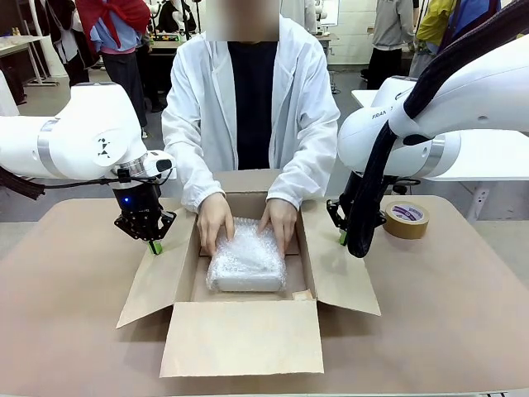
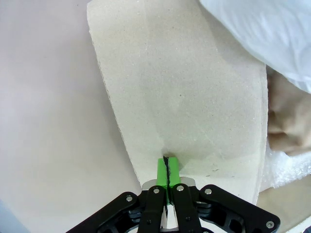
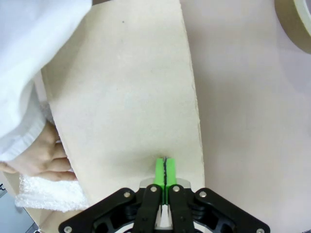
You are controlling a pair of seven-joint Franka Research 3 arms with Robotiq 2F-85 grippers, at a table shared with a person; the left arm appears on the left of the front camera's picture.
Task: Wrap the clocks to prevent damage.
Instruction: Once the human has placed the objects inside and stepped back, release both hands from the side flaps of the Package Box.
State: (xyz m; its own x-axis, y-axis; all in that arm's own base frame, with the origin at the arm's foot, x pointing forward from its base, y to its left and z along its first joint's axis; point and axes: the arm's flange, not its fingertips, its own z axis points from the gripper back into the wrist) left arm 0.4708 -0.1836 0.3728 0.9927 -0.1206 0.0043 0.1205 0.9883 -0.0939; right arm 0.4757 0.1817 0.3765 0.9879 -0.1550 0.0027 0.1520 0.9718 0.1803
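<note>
— Where's your clocks bundle (image 1: pixel 246 263) right now?
— Inside the open cardboard box (image 1: pixel 244 339), lying on its floor in clear bubble wrap. The person's hands (image 1: pixel 215 222) rest on the bundle's far end, one at each corner.
— And your claws?
— Your left gripper (image 2: pixel 166 167) has its green pads pressed together with nothing between them, tips down at the box's left flap (image 1: pixel 161 281). Your right gripper (image 3: pixel 165 170) is likewise closed, tips at the box's right flap (image 1: pixel 339 277). A tape roll (image 1: pixel 407 220) lies right of the box.

Left hand (image 1: pixel 154 246) and right hand (image 1: pixel 342 237) both point down, closed (pads (image 2: pixel 161 171) pressed together).
</note>
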